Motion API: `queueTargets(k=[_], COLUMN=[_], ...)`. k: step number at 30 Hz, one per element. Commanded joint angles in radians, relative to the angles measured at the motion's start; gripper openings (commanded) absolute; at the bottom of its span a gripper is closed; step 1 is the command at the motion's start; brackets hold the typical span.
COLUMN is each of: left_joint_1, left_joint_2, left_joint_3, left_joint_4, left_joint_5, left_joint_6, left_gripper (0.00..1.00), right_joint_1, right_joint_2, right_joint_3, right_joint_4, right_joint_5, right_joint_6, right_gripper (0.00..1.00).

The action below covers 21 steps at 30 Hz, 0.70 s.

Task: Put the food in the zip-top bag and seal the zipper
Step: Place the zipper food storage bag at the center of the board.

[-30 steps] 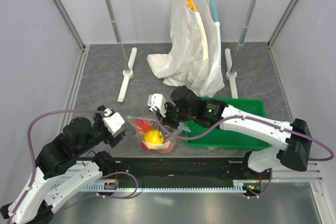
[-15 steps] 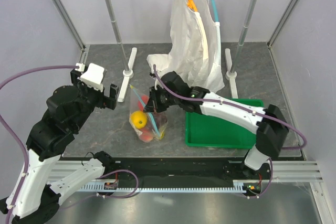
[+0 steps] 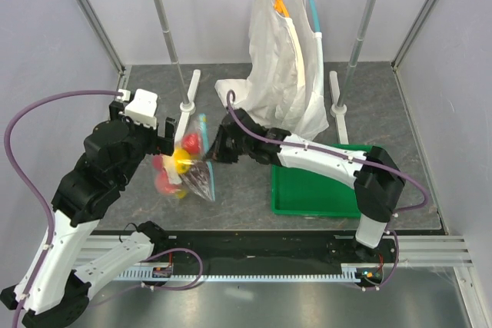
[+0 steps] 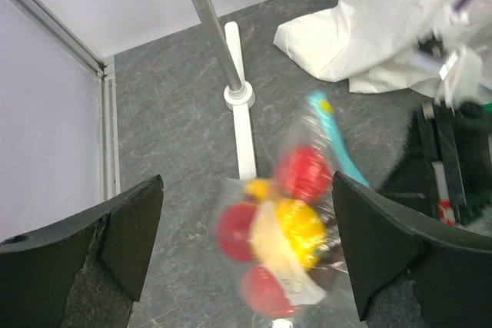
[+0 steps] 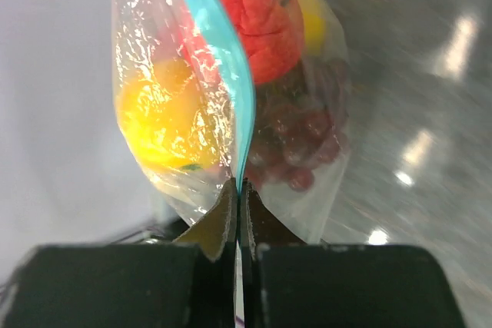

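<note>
The clear zip-top bag (image 3: 187, 171) hangs in the air just right of my left gripper, holding the food: red round fruits (image 4: 306, 171), a yellow piece (image 4: 298, 224) and dark grapes (image 5: 298, 150). My right gripper (image 3: 216, 148) is shut on the teal zipper (image 5: 219, 51) near the middle of the bag's mouth and carries the bag by it. My left gripper (image 3: 154, 137) is open and empty, its jaws wide apart, and the bag (image 4: 280, 236) shows blurred between them, further off. In the right wrist view a red fruit (image 5: 257, 17) and a yellow fruit (image 5: 157, 113) press against the film.
A green tray (image 3: 327, 193) lies to the right under the right arm. A clothes rack (image 3: 171, 51) stands at the back with white garments (image 3: 280, 74) on orange and teal hangers, the cloth trailing onto the floor. The rack's white foot (image 4: 243, 124) lies behind the bag.
My right gripper has swung the bag left and away from the near edge, towards the left gripper. My left arm has risen and turned its open jaws towards the bag.
</note>
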Motion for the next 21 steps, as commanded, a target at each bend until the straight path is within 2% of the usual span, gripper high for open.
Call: queueTargets(k=[1, 2, 5, 9, 11, 12, 15, 21], left_joint_1=[0.017, 0.022, 0.028, 0.033, 0.037, 0.040, 0.059, 0.119], left_joint_2=[0.012, 0.013, 0.013, -0.005, -0.013, -0.011, -0.001, 0.065], left_joint_3=[-0.030, -0.036, -0.058, -0.093, -0.119, -0.125, -0.131, -0.102], left_joint_4=[0.057, 0.057, 0.054, 0.035, -0.001, -0.017, -0.084, -0.174], left_joint_5=[-0.003, 0.011, 0.028, 0.043, 0.069, 0.080, 0.158, 0.342], left_joint_6=[-0.062, -0.068, -0.079, -0.080, -0.083, -0.095, -0.137, -0.106], left_gripper=[0.95, 0.95, 0.95, 0.95, 0.96, 0.98, 1.00, 1.00], right_joint_1=[0.013, 0.013, 0.006, -0.043, -0.059, -0.069, -0.094, -0.118], right_joint_2=[-0.083, -0.087, -0.107, -0.138, -0.170, -0.196, -0.257, -0.401], right_joint_3=[-0.239, -0.320, -0.415, -0.445, -0.460, -0.469, -0.488, -0.451], right_joint_4=[-0.018, -0.003, 0.026, 0.032, 0.022, 0.020, 0.012, -0.001], right_joint_5=[0.051, 0.043, 0.023, 0.005, 0.005, 0.003, -0.018, -0.044], right_joint_6=[0.150, 0.156, 0.149, 0.049, -0.014, -0.040, -0.118, -0.349], right_gripper=[0.00, 0.00, 0.00, 0.02, 0.16, 0.45, 0.83, 0.93])
